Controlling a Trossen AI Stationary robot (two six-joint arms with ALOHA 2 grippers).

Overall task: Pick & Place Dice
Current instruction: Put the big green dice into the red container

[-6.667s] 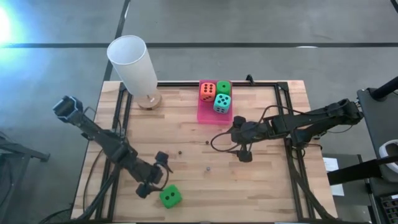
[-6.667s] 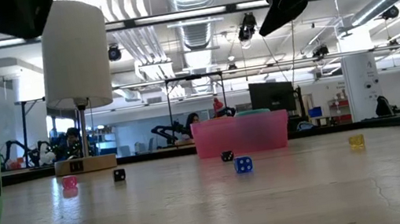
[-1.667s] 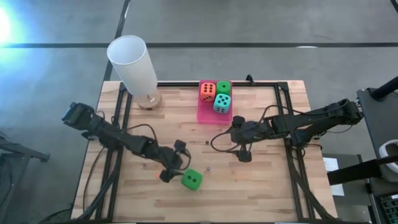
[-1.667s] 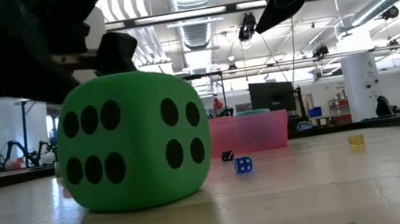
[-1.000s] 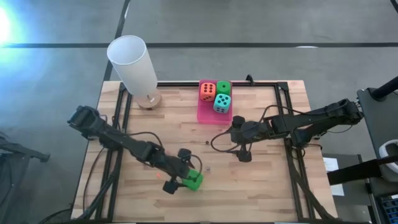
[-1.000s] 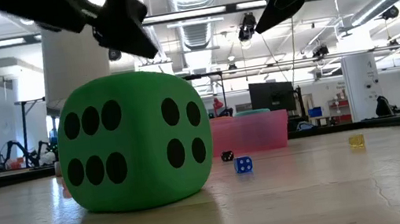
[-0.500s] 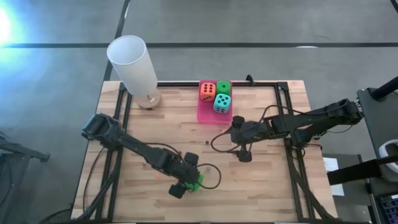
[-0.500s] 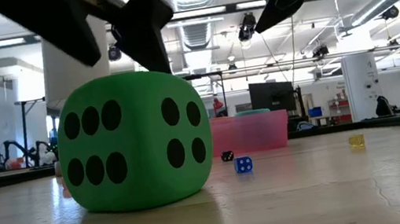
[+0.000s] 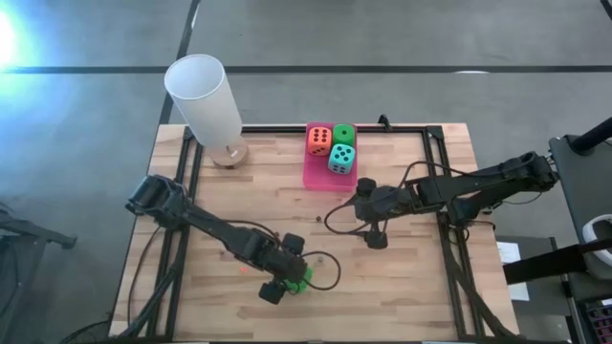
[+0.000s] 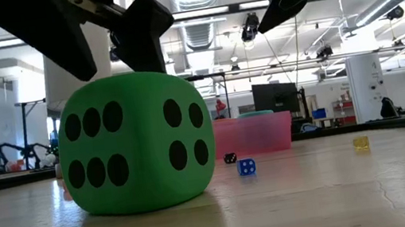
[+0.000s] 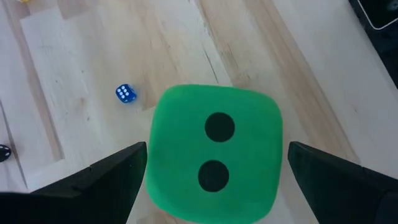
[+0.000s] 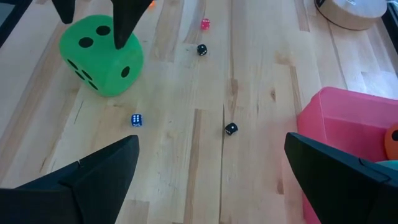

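One bright green die rests on the wooden table near its front edge, two pips up in the left wrist view. My left gripper hangs open just over it, pointing steeply down. Its fingers stand on either side of the die's top without touching it. An orange-red die, a second green die and a teal die lie in the pink bin at the far edge. My right gripper waits open above the table's middle.
A lamp with a white shade stands at the far left corner. Tiny dice lie scattered on the table: a blue one, two black ones and a pink one. My left arm's cable curls above the green die.
My left gripper has gone a little toward the table's right edge and tipped more steeply down, bringing its open fingers over the green die; it has kept still for the last half second. The die has moved a little to the right and away from the front edge.
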